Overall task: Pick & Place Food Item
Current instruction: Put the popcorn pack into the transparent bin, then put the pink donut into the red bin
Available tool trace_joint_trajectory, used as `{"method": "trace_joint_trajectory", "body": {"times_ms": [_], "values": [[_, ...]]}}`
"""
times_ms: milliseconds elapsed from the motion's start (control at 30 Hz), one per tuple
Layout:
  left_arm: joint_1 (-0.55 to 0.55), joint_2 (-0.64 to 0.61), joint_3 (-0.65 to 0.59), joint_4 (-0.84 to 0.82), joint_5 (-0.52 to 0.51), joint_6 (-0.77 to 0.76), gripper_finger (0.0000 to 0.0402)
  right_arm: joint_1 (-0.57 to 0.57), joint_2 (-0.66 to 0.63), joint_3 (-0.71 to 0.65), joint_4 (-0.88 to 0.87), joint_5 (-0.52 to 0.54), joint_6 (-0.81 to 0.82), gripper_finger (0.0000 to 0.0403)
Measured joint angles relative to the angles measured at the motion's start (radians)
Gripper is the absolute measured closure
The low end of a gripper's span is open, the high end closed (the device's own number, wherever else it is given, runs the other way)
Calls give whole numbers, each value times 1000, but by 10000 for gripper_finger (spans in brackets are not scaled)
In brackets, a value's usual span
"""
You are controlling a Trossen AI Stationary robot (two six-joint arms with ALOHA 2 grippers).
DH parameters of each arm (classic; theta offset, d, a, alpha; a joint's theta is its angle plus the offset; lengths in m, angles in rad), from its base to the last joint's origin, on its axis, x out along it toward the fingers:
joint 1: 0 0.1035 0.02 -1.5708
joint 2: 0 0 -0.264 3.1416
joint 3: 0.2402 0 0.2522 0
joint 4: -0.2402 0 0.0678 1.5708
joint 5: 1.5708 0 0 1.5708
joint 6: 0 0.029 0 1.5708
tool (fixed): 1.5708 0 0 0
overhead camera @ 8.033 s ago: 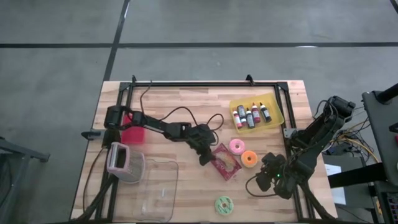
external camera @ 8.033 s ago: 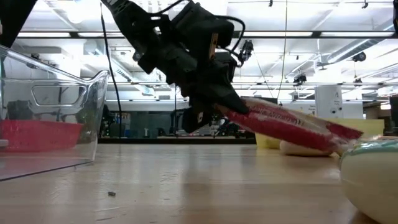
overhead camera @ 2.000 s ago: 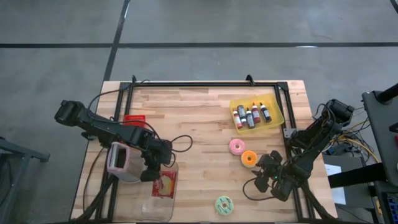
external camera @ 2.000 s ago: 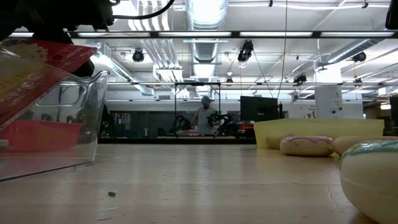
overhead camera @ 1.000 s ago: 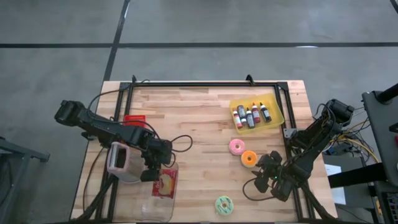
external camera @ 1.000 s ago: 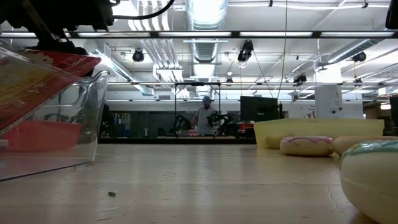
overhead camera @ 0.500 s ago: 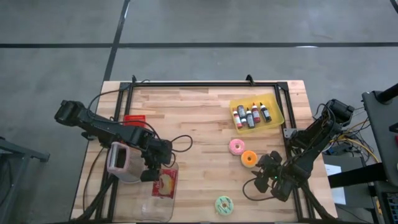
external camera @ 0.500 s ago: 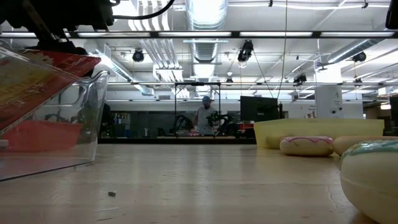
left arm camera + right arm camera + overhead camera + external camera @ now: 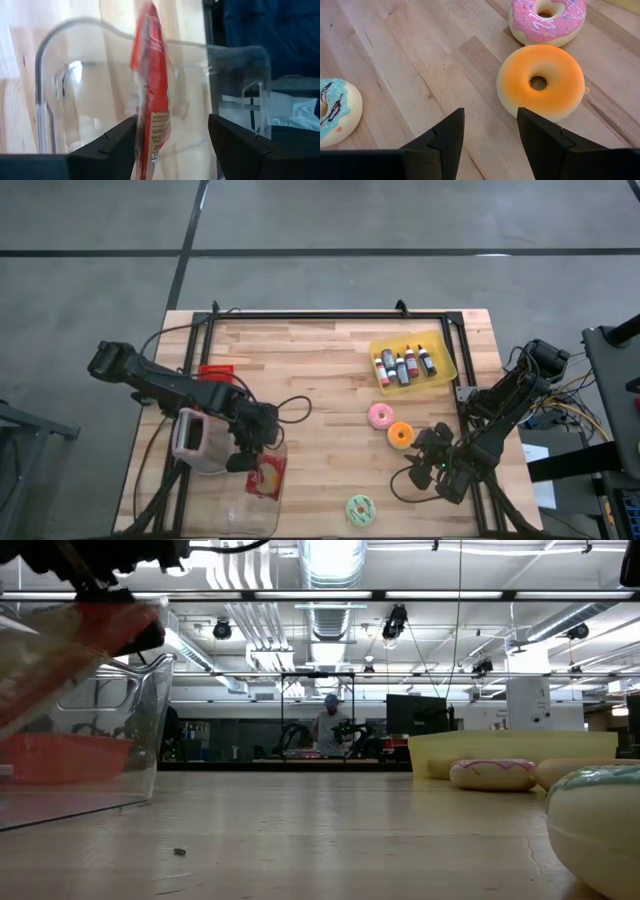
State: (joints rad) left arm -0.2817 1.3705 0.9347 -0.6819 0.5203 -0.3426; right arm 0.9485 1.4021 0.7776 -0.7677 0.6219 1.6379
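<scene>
Fingers (image 9: 120, 145) spread beside red packet (image 9: 150, 85) over wooden table (image 9: 320, 380).

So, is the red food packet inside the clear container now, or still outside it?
Partly inside. The red food packet stands on edge within the clear container walls, between the open left end effector fingers, not lying flat.

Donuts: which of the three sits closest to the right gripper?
The orange donut, plain, no sprinkles. It lies just ahead of the right gripper; the pink donut is beyond it, the teal donut off to the side.
</scene>
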Motion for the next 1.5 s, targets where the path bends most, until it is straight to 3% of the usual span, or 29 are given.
{"method": "trace_joint_trajectory", "body": {"times_ms": [300,700,800,1100,1267,1500], "values": [[6,-2,118,-15,11,5,165,0,0,0,0,0,0,225],[50,-3,254,-127,0,196,165,0,0,0,3,0,0,225],[60,-3,267,-117,-55,234,165,0,0,0,4,0,0,225],[67,-3,271,-74,-353,297,165,0,0,0,9,0,0,225],[67,-3,271,-42,-364,406,165,0,0,0,13,0,0,225],[81,-2,253,227,-353,552,165,0,0,0,18,0,0,225]]}}
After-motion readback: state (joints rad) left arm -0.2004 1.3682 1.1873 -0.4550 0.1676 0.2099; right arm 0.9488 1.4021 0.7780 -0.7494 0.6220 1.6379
